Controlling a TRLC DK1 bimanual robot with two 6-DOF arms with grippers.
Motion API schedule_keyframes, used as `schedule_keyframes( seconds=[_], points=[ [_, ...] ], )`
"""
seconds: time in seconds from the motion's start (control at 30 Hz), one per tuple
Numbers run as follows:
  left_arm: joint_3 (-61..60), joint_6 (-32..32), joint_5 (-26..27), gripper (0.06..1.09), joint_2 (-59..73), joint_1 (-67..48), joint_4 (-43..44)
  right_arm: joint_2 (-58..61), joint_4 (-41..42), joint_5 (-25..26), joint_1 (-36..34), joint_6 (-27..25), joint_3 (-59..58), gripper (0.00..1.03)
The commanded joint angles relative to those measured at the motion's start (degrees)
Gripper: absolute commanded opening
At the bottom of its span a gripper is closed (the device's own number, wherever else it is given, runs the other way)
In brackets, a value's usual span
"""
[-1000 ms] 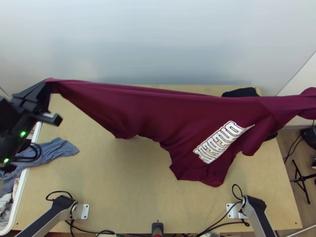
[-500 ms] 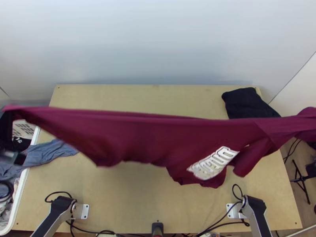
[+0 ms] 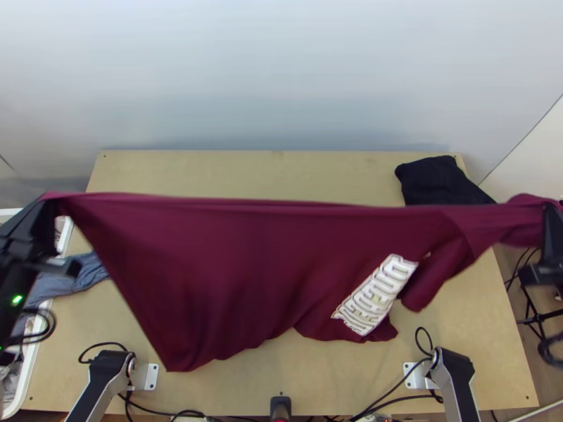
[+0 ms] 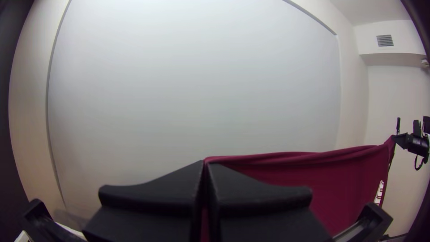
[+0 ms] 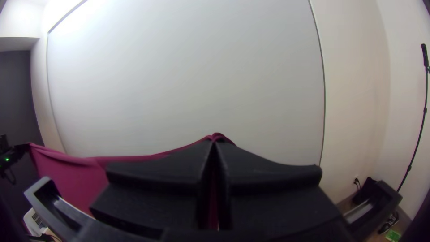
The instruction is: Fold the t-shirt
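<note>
maroon fabric t-shirt point(image 3: 246, 267) now droops further toward lower left; flat-fingered black left gripper point(image 3: 51, 200) at left edge, black right gripper point(image 3: 548, 209) at right edge, both pinching cloth.

Bright, soft light | right wrist view: glare high on wall point(image 5: 89, 22) | wrist views: edges bent, corners dark

I identify the t-shirt point(image 3: 232, 274) as matt cloth, smooth where taut. I record: table point(image 3: 281, 172), smooth matt wood; basket point(image 3: 29, 366), smooth plastic; mounting plate point(image 3: 150, 376), smooth metal; dark garment point(image 3: 440, 184), matt cloth.
</note>
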Motion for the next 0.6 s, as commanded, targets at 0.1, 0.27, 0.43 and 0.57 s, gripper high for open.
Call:
schedule_keyframes(
  seconds=[0.1,0.27,0.43,0.57],
  points=[
    [-7.35,-0.78,-3.00,0.10,4.63,-2.32,9.05,8.14,8.71,7.27,3.42,-1.89,-4.22,0.03],
    [-8.76,0.01,-7.92,0.10,8.76,-7.24,13.88,13.85,14.51,46.12,43.85,-7.78,-6.24,0.03],
    [-8.14,-0.17,-8.00,0.10,9.47,-7.60,14.14,15.35,13.90,44.01,43.06,-6.20,-4.39,0.03],
    [-9.02,-0.26,-8.44,0.10,8.59,-7.51,13.26,14.56,13.28,43.66,40.69,-5.32,-5.18,0.03]
  ],
)
